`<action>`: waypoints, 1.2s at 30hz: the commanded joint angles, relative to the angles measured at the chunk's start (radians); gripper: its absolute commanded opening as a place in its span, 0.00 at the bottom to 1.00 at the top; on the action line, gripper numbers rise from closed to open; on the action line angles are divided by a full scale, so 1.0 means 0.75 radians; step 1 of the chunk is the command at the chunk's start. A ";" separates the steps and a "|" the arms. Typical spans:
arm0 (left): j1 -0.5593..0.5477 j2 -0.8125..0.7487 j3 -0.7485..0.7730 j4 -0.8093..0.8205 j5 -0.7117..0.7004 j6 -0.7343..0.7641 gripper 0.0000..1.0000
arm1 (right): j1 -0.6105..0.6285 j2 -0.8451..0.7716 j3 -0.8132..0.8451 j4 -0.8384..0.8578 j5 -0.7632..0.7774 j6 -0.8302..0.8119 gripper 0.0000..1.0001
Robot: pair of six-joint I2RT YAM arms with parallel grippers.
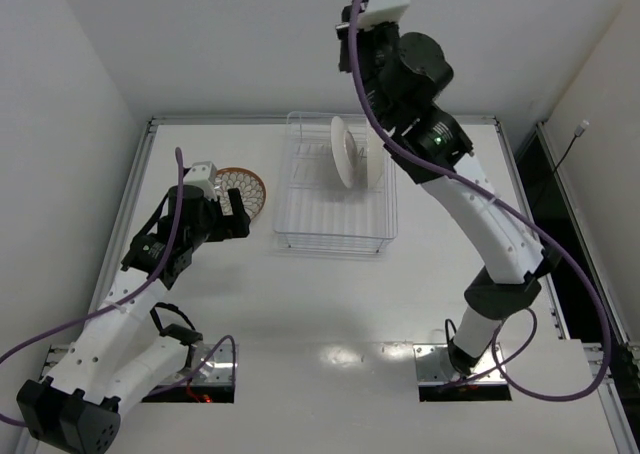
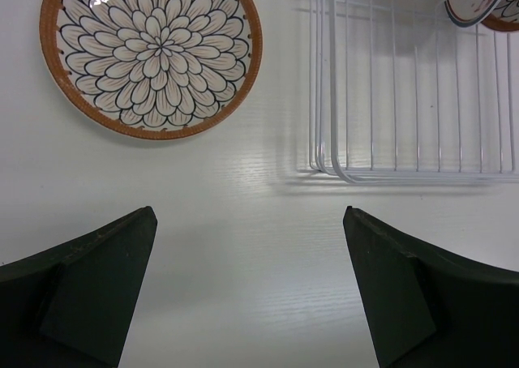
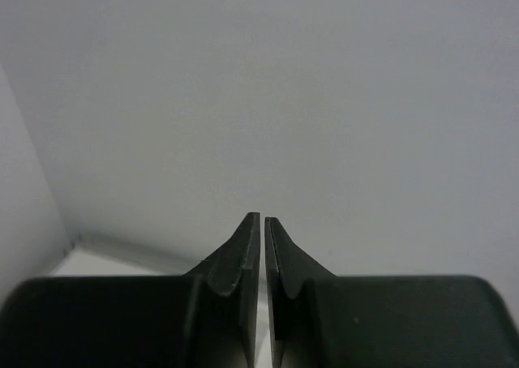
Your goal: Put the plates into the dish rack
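An orange-rimmed plate (image 1: 243, 188) with a white petal lattice lies flat on the table left of the dish rack (image 1: 335, 242); it also shows in the left wrist view (image 2: 150, 53). My left gripper (image 1: 236, 217) is open and empty, just near of that plate (image 2: 249, 214). A plate (image 1: 343, 152) stands on edge in the rack, white underside facing left. The left wrist view shows its rim (image 2: 470, 2) with a second orange edge (image 2: 504, 23) behind, inside the rack (image 2: 405, 174). My right gripper (image 3: 262, 220) is shut and empty, raised high toward the back wall.
The right arm (image 1: 470, 204) arches over the table's right side, beside the rack. White walls close off the back and left. Two cut-outs (image 1: 465, 379) at the near edge hold the arm bases.
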 commanded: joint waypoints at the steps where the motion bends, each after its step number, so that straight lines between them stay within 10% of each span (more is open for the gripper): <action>1: -0.013 -0.004 0.004 0.006 0.006 0.004 1.00 | -0.038 0.133 0.007 -0.543 -0.156 0.288 0.00; 10: -0.013 -0.004 0.004 0.006 0.006 0.004 1.00 | -0.159 0.271 -0.237 -0.588 -0.639 0.599 0.00; 36: -0.013 0.008 0.004 0.018 0.018 0.004 1.00 | -0.159 0.738 -0.069 -0.699 0.202 0.722 0.00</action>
